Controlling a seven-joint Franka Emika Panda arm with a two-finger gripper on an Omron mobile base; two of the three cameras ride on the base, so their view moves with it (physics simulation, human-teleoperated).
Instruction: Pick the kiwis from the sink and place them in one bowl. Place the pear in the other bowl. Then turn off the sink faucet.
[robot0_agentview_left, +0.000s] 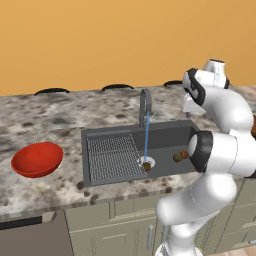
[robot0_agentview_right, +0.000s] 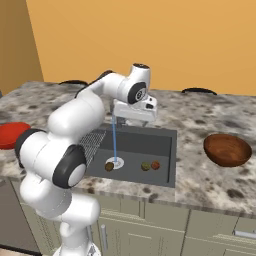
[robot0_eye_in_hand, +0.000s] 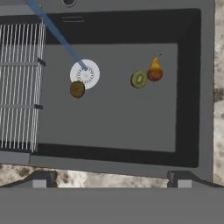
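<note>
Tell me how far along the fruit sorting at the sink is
Nothing looks done yet. Both kiwis and the pear lie in the sink; the red bowl and brown bowl hold nothing. The pincer hangs above the basin, holding nothing. Left: all three fruits to move, then shutting off the faucet, whose water runs.

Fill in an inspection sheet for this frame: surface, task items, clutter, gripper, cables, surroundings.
Surface: speckled stone counter with the sink set into it.
Task items: brown kiwi beside the drain; green kiwi touching the pear, all on the basin floor. Red bowl to the sink's left and brown bowl to its right both hold nothing. Faucet running, stream hitting the drain.
Clutter: wire rack in the basin.
Gripper: gripper above the sink, jaws apart, holding nothing.
Cables: nothing seen.
Surroundings: orange wall, grey-green cabinets.
</note>
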